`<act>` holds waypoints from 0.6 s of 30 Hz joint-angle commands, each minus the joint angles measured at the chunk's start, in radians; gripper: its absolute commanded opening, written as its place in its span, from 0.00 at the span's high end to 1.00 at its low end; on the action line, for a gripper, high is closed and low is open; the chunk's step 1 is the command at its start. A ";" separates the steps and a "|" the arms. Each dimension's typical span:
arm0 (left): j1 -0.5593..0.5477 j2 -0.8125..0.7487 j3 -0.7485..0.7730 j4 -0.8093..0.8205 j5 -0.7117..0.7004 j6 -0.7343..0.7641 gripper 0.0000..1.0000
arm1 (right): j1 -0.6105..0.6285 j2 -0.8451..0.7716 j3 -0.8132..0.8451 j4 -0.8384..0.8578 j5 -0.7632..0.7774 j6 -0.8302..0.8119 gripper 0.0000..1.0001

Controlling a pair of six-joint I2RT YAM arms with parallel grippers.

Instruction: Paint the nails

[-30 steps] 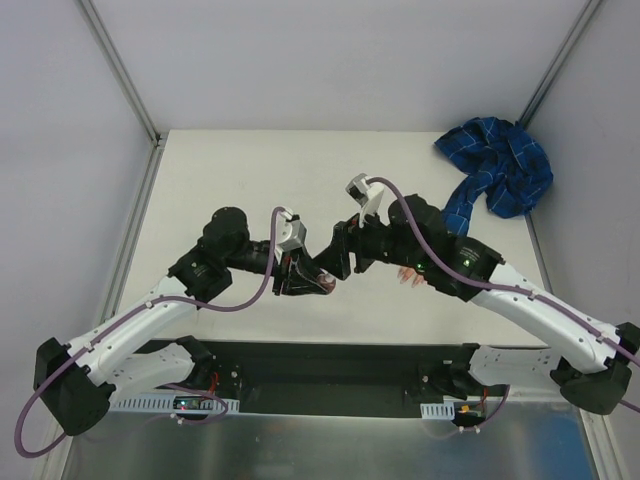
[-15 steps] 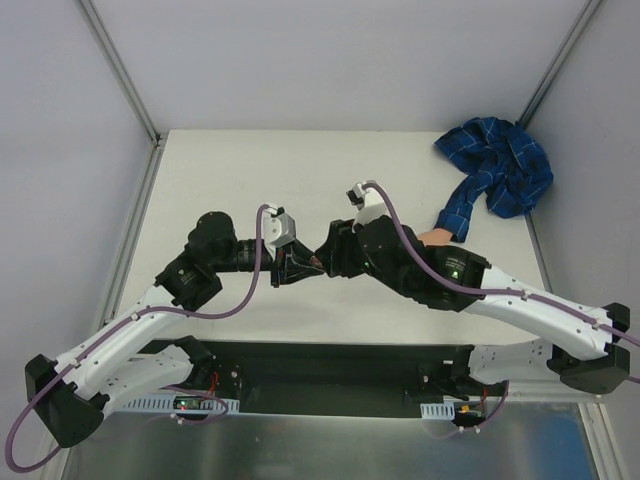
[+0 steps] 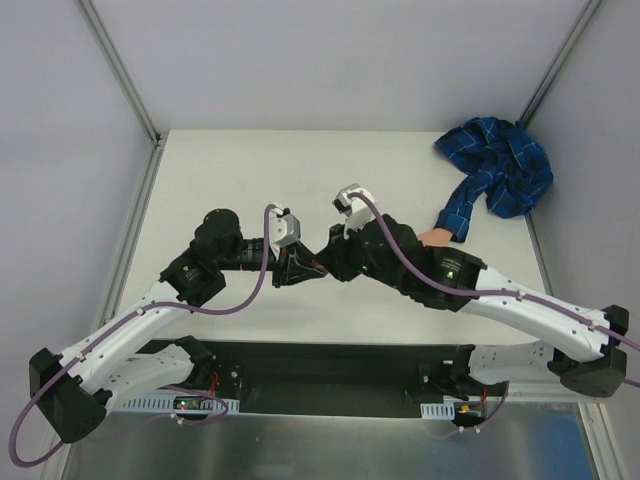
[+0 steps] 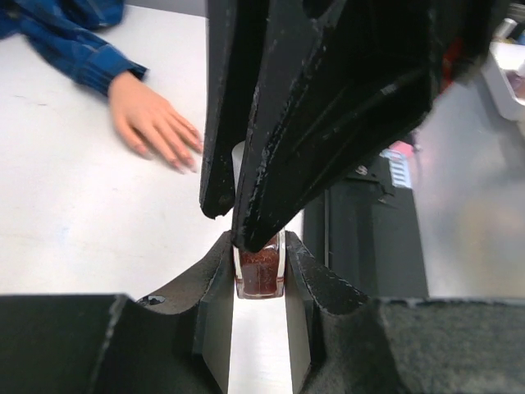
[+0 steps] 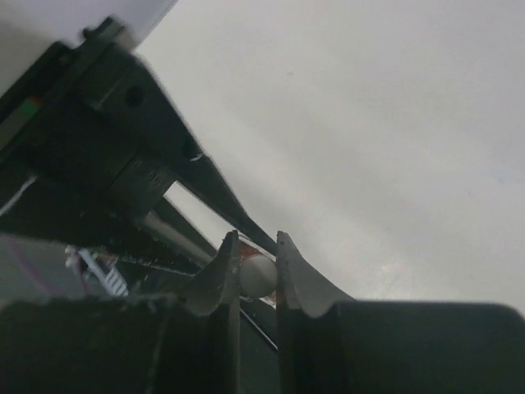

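My left gripper [image 4: 259, 246] is shut on a small glass polish bottle [image 4: 260, 275] with dark red-brown contents, held above the table. My right gripper [image 5: 257, 246] meets it from the other side and is shut on the bottle's white cap [image 5: 257, 275]. In the top view both grippers [image 3: 312, 265] touch at mid-table. The fake hand [image 4: 152, 123] lies palm down beyond them, and its nails [image 4: 179, 167] show at the fingertips. Its blue plaid sleeve [image 3: 500, 170] trails to the back right corner. My right arm covers most of the hand [image 3: 432, 237] from above.
The white table [image 3: 220, 170] ends at a metal rail [image 3: 140, 190] on the left and grey walls behind. The bunched sleeve fills the back right corner. The arm bases and a black strip [image 3: 320, 365] line the near edge.
My right gripper has closed from wide open onto the cap. The right arm has shifted left, uncovering part of the hand. The left gripper has kept its hold on the bottle.
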 commanded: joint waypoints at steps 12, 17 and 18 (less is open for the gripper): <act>0.002 0.066 0.025 0.186 0.526 -0.136 1.00 | -0.335 -0.139 -0.198 0.263 -0.986 -0.275 1.00; 0.002 0.052 0.027 0.149 0.426 -0.105 1.00 | -0.332 -0.167 -0.149 0.192 -0.707 -0.116 0.69; 0.002 0.047 0.027 0.137 0.394 -0.098 1.00 | -0.329 -0.171 -0.141 0.177 -0.656 -0.082 0.62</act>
